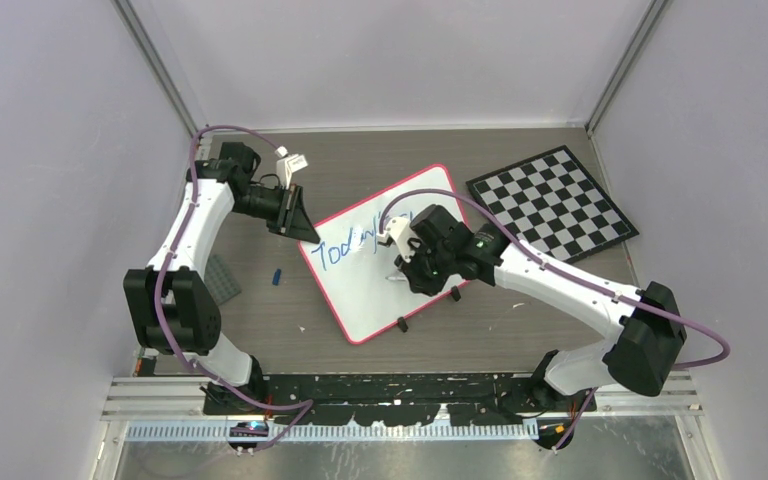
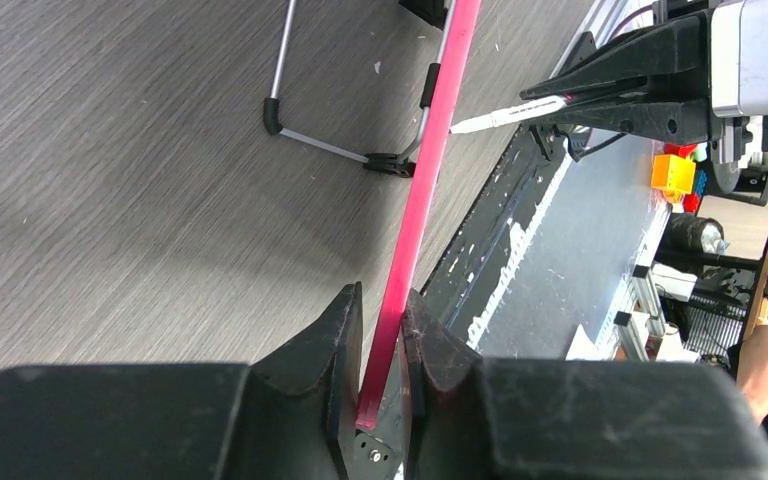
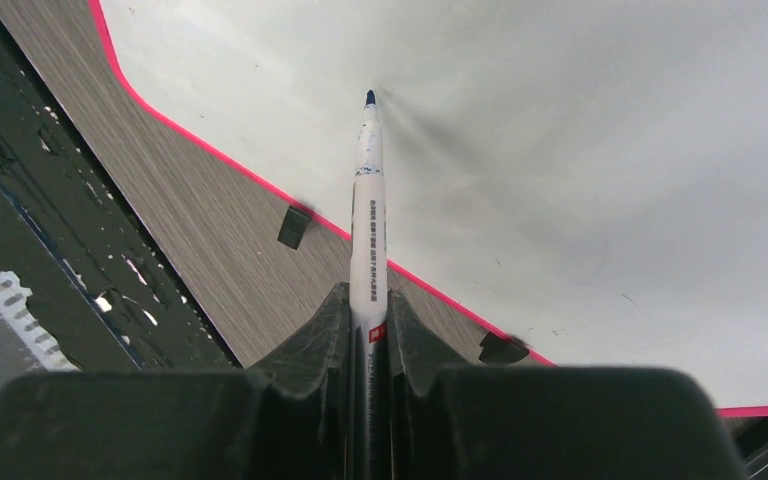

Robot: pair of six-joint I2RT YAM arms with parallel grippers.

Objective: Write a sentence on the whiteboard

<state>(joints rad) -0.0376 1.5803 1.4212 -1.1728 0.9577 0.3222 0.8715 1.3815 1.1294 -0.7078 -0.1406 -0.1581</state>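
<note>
Writing step apparently under way: pink-framed white rounded-rectangle whiteboard (image 1: 380, 290) sits centrally on grey worktop (image 1: 260, 320); right tool (image 3: 368, 295) pinches white marker (image 3: 368, 200) over it, left tool (image 2: 382, 295) straddles its rim, grip uncertain; next stroke likely needs firm bracing, light tip contact.

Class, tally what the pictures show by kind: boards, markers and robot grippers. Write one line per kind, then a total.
Boards: 2 (whiteboard, checkerboard)
Markers: 1 (marker, clamped in the right gripper)
Grippers: 2 (right gripper; left gripper astride the whiteboard's pink edge)
Total: 5
</note>
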